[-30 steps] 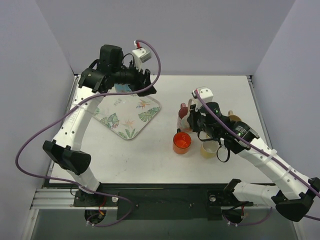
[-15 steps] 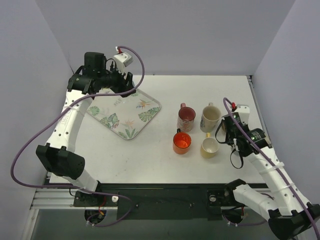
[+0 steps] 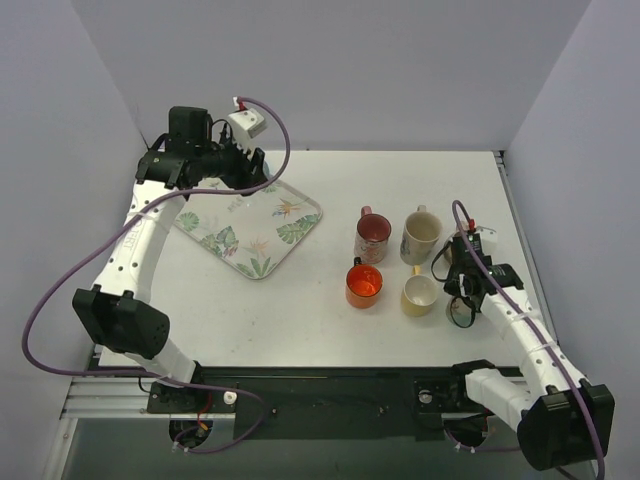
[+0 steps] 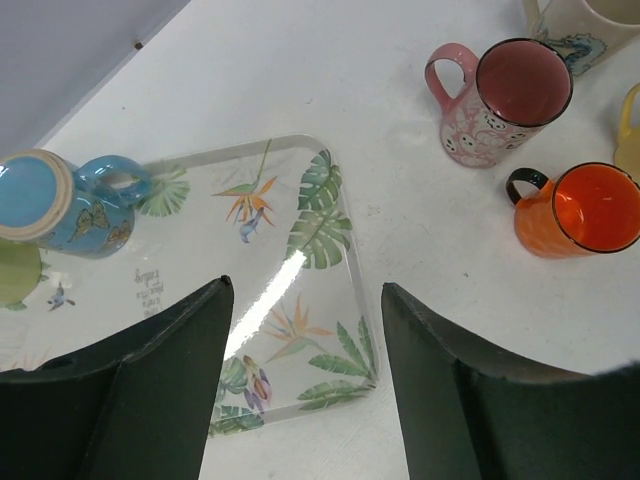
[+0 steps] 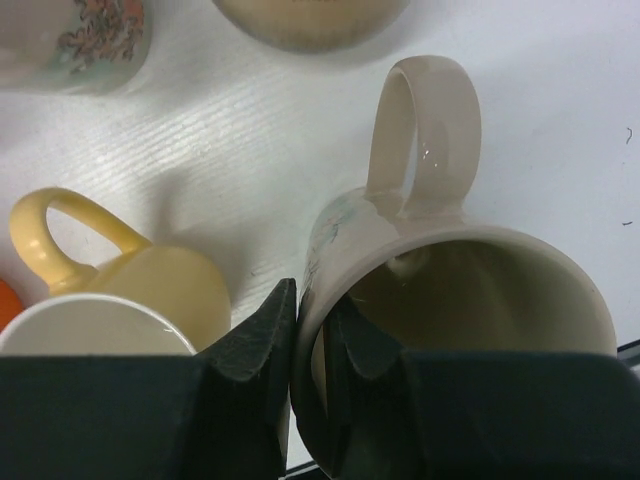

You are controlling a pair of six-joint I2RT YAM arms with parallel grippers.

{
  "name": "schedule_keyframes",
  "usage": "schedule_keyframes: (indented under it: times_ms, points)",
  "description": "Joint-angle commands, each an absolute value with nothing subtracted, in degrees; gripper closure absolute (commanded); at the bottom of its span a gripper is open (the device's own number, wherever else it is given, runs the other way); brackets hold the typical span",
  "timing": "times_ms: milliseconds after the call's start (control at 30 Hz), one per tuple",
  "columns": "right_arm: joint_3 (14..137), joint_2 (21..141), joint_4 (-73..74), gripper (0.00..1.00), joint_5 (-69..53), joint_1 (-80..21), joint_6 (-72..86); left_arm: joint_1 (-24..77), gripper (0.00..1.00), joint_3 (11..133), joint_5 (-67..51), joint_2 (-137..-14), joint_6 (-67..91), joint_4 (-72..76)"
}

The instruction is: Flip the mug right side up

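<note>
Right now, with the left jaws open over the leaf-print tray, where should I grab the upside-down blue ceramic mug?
Probably the handle of the blue ceramic mug. Its closed base faces up, so there is no rim to pinch, and the loop sticks out sideways toward the bare middle of the leaf-print tray. Come from that side, one jaw through the loop.

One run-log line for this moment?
right end effector shut on cream mug rim | mug opening upward | left end effector open over floral tray
</note>
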State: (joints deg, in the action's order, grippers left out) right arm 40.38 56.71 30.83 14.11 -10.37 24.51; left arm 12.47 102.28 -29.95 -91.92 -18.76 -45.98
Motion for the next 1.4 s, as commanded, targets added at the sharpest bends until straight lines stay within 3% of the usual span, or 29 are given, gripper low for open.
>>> schedule_keyframes:
  times_ms: [0, 33, 67, 133, 233, 267, 400, 467, 633, 800, 933, 1367]
  points:
    - [41.3, 56.1, 26.7, 0.93, 14.9, -9.2, 24.9, 12.1, 0.29, 102.2, -28.3, -92.2, -23.6, -43.1]
    - [41.7, 55.6, 27.3, 0.72, 15.2, -9.2, 24.8, 12.2, 0.29, 101.7, -27.4, -92.9, -25.0, -42.5]
    - [42.6, 54.9, 28.5, 0.66, 15.3, -9.2, 24.8, 12.2, 0.29, 101.5, -25.1, -93.3, -25.7, -41.1]
    - [44.4, 53.8, 31.2, 0.42, 16.2, -9.4, 24.3, 12.9, 0.28, 101.7, -20.9, -95.4, -30.6, -40.2]
    - [47.9, 52.1, 35.0, 0.29, 17.0, -9.7, 23.0, 17.6, 0.28, 100.8, -11.4, -99.3, -43.3, -35.4]
    - [48.8, 51.6, 36.1, 0.21, 16.9, -9.7, 22.6, 18.8, 0.28, 100.5, -6.5, -100.4, -46.5, -33.9]
    - [53.4, 49.4, 40.3, 0.11, 15.8, -10.0, 21.3, 20.4, 0.27, 97.6, -0.4, -106.2, -67.7, -23.7]
    - [53.9, 48.3, 40.3, 0.09, 15.0, -10.1, 21.2, 18.5, 0.26, 98.4, -4.3, -109.8, -81.2, -22.2]
    - [53.2, 48.0, 40.0, 0.08, 15.3, -10.4, 21.9, 15.7, 0.26, 116.5, -11.9, -122.2, -88.0, -33.1]
    - [51.4, 47.1, 39.3, 0.08, 16.9, -10.6, 22.7, 14.8, 0.26, 129.2, -10.5, -132.4, -93.6, -42.9]
    - [51.6, 46.6, 39.1, 0.08, 17.0, -10.8, 22.1, 14.3, 0.28, 128.8, -7.9, -135.9, -94.6, -36.8]
    - [53.0, 48.4, 38.8, 0.08, 17.0, -11.2, 21.5, 14.4, 0.33, 135.8, -5.8, -142.3, -94.7, -40.3]
